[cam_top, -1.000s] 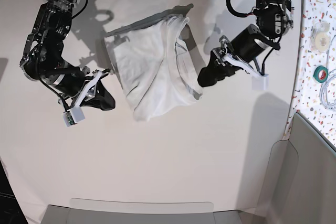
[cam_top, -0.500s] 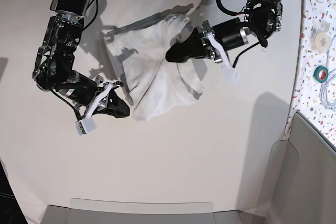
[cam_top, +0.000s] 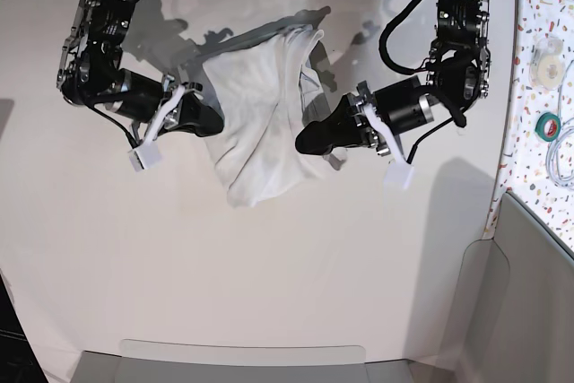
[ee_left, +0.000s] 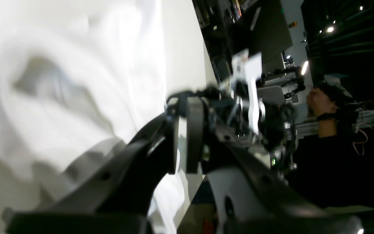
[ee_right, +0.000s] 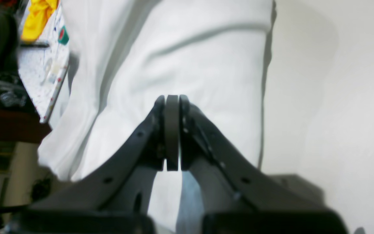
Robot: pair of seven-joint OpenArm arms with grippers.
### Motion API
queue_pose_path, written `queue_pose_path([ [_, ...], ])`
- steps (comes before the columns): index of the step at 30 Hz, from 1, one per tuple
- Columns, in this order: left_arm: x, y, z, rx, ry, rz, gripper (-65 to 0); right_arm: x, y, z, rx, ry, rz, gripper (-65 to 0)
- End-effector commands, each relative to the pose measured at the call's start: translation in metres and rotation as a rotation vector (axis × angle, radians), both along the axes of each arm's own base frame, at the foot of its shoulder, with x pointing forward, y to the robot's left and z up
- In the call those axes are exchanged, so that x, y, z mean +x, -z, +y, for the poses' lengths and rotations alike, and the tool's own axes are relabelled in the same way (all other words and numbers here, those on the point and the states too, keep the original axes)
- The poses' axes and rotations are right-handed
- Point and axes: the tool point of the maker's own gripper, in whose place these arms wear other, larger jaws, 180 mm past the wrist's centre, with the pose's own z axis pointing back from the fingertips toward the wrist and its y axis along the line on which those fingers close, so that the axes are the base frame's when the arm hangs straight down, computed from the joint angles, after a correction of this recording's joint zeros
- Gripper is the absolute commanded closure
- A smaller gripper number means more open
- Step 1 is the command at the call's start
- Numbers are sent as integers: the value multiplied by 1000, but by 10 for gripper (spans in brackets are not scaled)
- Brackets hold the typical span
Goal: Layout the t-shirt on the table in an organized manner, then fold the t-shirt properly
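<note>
The white t-shirt (cam_top: 260,123) lies bunched and wrinkled on the off-white table (cam_top: 269,266), toward its far middle. My left gripper (cam_top: 308,143) is at the shirt's right edge. In the left wrist view its fingers (ee_left: 195,130) are shut with nothing held between them, and the t-shirt (ee_left: 76,81) spreads out beyond the left gripper (ee_left: 183,102). My right gripper (cam_top: 215,123) is above the shirt's left edge. In the right wrist view the right gripper (ee_right: 172,97) is shut pad to pad over the t-shirt (ee_right: 206,65), with no cloth visible between the pads.
A speckled panel (cam_top: 529,132) with tape rolls (cam_top: 549,125) and a cable borders the table on the right. A clear bin (cam_top: 242,361) sits at the near edge, and a grey one (cam_top: 534,284) at the near right.
The left gripper went over the shirt, came back to its right edge and closed. The right arm moved from the shirt's lower left corner to its left edge. The shirt is unchanged.
</note>
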Motion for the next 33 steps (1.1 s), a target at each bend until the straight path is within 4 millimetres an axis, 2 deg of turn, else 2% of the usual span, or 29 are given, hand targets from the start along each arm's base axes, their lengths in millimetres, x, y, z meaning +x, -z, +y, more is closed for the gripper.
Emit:
queue_pose_path([
  [1,8,-11,-1,-33,-6,-28,-33,4,-12,2,32,1,-43,0],
  [4,15,-14,-11,-74,-3,-19,-33,-1,-9,3,36,1,-30,0],
  [9,16,-9,-40,-101,61,11,-33,-2,-25,12,145,-15,-53,0],
  [11,16,-9,-51,-123,75,25,-33,-2,-24,13,155,-13,-49,0],
  [14,16,-4,-60,-148,81,54,-33,0,-2,13,152,7,24,0],
  [16,22,-2,-63,-156,78,67,-33,-3,23,15,149,24,104,0],
  [19,37,12,-60,-114,55,106,-33,-3,46,14,148,53,172,0],
  [24,54,41,-49,-21,-15,215,-33,-9,67,8,115,94,216,0],
  [29,67,57,-19,17,-148,300,-33,-10,71,8,102,101,218,0],
  [31,68,68,-12,73,-182,330,-32,-10,69,8,108,101,215,0],
  [33,62,89,-3,145,-221,381,-32,-9,68,8,107,102,212,0],
])
